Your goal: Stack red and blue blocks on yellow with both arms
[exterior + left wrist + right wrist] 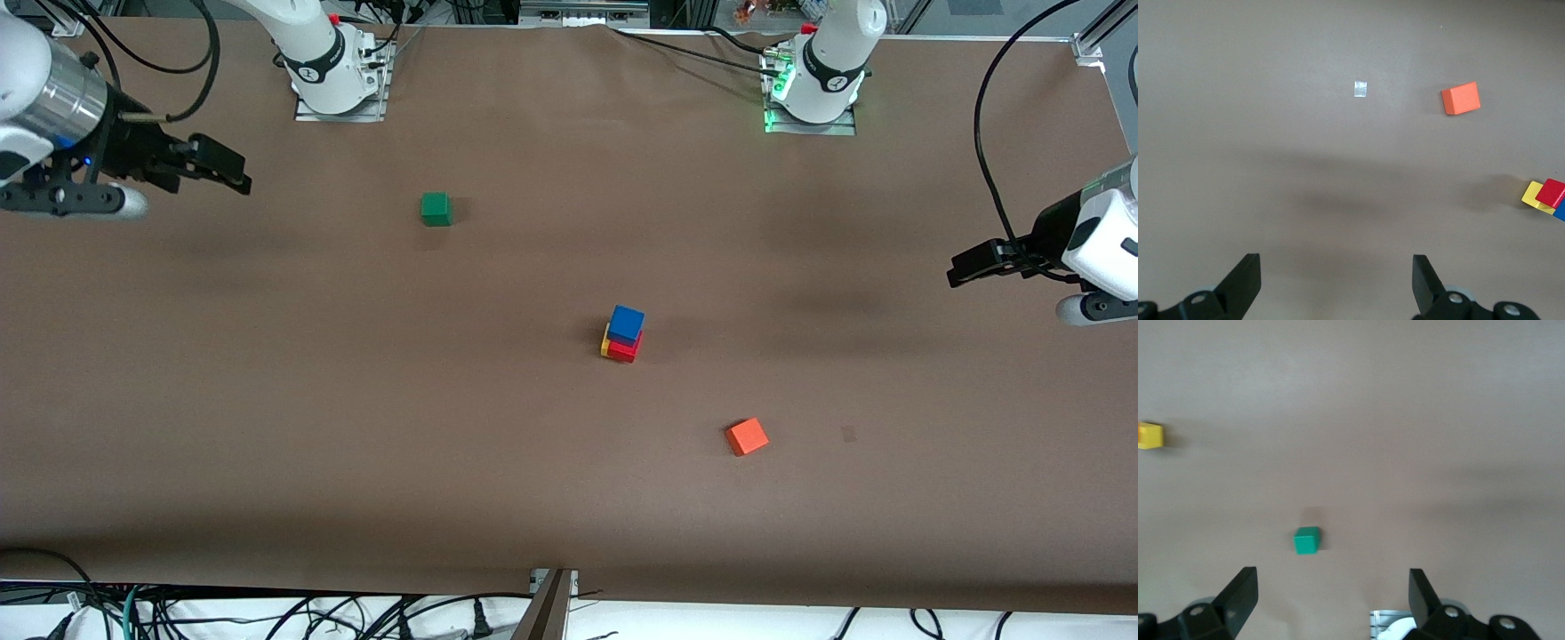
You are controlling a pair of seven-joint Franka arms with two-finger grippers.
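Note:
The blue block [627,324] sits on the red block [625,348], which sits on the yellow cube [606,343], a three-high stack near the table's middle. In the left wrist view the yellow [1536,196], red [1554,192] and blue [1561,212] cubes show at the frame's edge. The right wrist view shows a yellow cube [1150,435] at its edge and a green cube. My left gripper [960,267] is open and empty, up over the left arm's end of the table; its own view shows the same [1336,267]. My right gripper [233,173] is open and empty over the right arm's end [1331,583].
An orange cube [746,436] lies nearer the front camera than the stack, toward the left arm's end [1461,98]. A green cube [436,209] lies farther back toward the right arm's base [1306,540]. A small tape patch [848,434] marks the table beside the orange cube.

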